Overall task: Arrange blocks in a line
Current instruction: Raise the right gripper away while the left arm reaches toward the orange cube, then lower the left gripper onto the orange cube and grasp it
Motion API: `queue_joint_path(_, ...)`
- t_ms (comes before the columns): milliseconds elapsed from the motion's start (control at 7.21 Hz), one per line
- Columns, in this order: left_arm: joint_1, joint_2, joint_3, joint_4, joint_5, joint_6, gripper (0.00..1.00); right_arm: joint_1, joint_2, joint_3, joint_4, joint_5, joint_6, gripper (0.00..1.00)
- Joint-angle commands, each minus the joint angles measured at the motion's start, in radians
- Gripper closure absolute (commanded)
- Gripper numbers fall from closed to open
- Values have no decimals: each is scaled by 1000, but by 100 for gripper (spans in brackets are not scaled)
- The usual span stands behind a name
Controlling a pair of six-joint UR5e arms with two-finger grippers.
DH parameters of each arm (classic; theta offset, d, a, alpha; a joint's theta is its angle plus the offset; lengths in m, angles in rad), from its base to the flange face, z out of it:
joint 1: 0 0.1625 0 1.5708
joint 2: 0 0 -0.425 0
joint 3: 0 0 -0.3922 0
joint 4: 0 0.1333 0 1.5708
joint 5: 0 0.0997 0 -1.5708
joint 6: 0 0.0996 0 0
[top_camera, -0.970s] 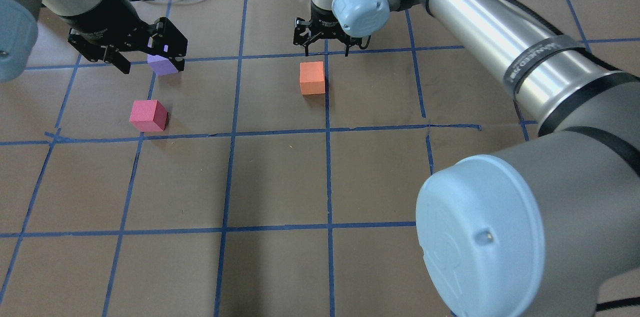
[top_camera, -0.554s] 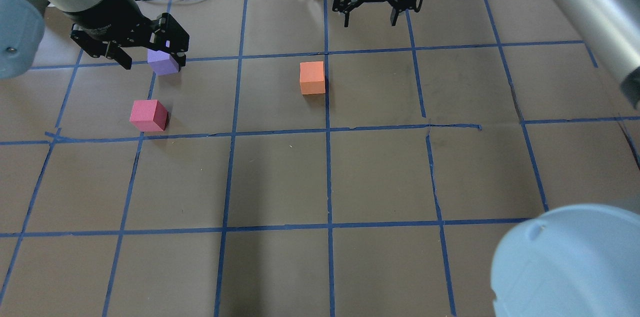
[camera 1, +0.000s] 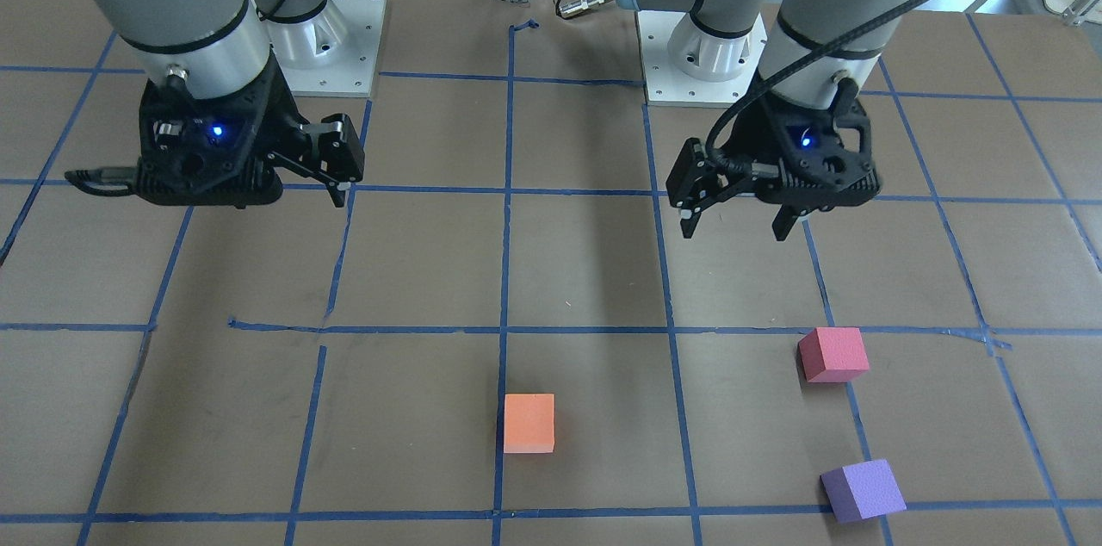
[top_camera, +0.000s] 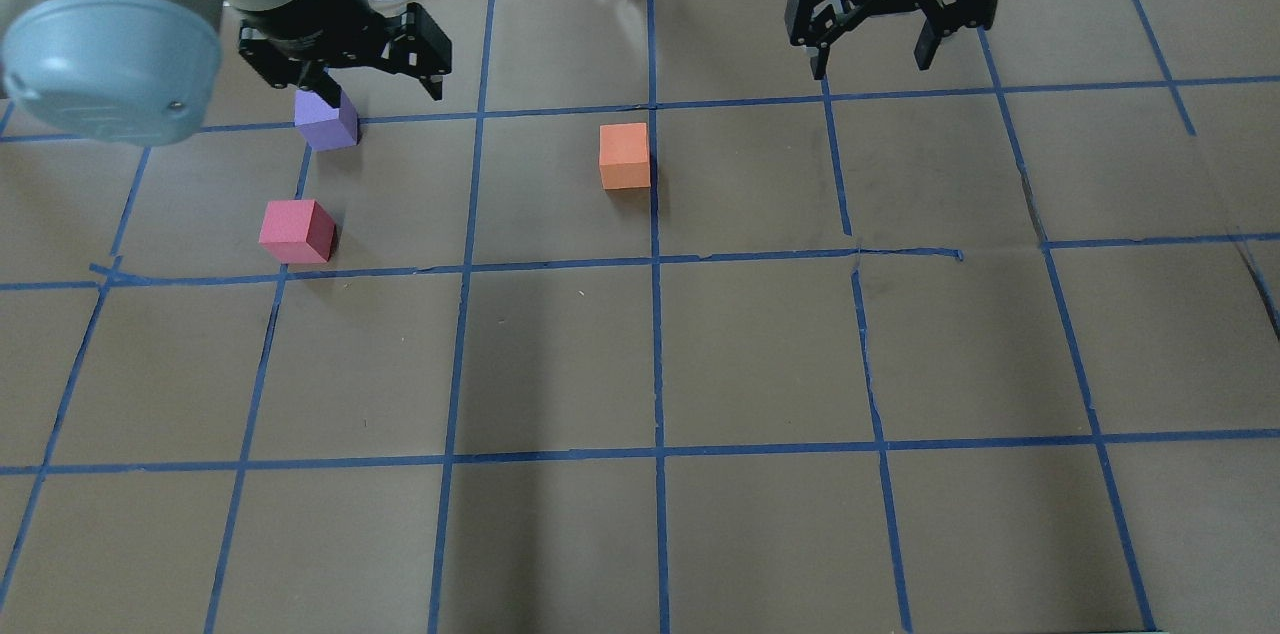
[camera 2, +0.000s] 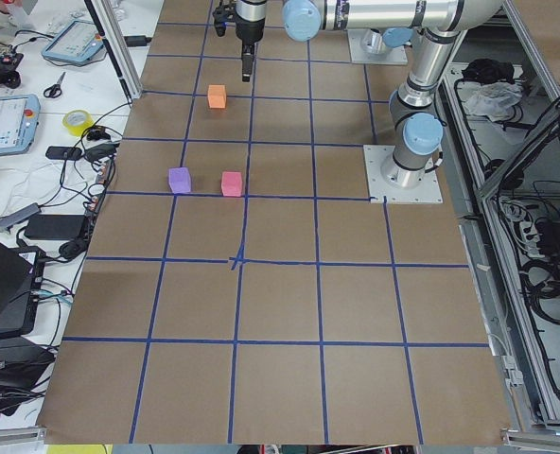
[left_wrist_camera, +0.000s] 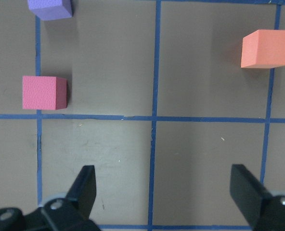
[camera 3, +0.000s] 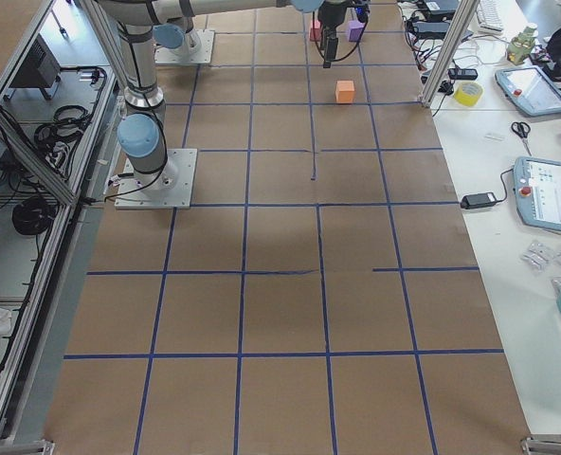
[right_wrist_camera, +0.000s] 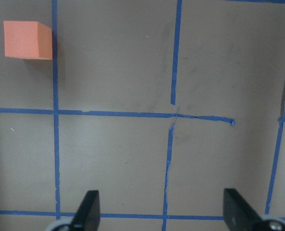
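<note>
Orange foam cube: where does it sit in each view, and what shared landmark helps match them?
Front-facing: orange foam cube bottom centre.
Overhead: cube upper centre.
Exterior left: cube upper left.
Exterior right: cube at top, right of centre.
Left wrist: cube upper right.
Right wrist: cube upper left.
Landmark: the blue tape line along one side of it, in every view.

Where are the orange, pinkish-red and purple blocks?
orange block (top_camera: 625,152): overhead exterior view, top face.
pinkish-red block (top_camera: 292,224): overhead exterior view, top face.
purple block (camera 1: 863,490): exterior front-facing view, top face.
</note>
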Motion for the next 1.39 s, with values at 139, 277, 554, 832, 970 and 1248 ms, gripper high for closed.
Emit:
queue_joint_path(139,-109,-201,5,239,-35,-120,0,-90,-157,167,-90,1,-101,11)
queue_joint_path(277,-132,-261,16,295,-32,-137,0,-104,-158,202,-139,10,-100,5)
queue_joint_path(554,-185,-380,107,318,-3,-223,0,-101,-157,221,-236,17,-93,0)
queue_joint_path(832,-210,-491,163,389,-4,-296,0,-103,-157,222,-237,12,-106,0)
queue_joint_path(970,-213,-531,166,416,22,-297,0,-104,-157,222,-237,12,-106,0)
queue_joint_path(1248,-239,-573,169,447,66,-301,0,-106,-157,222,-237,8,-110,0)
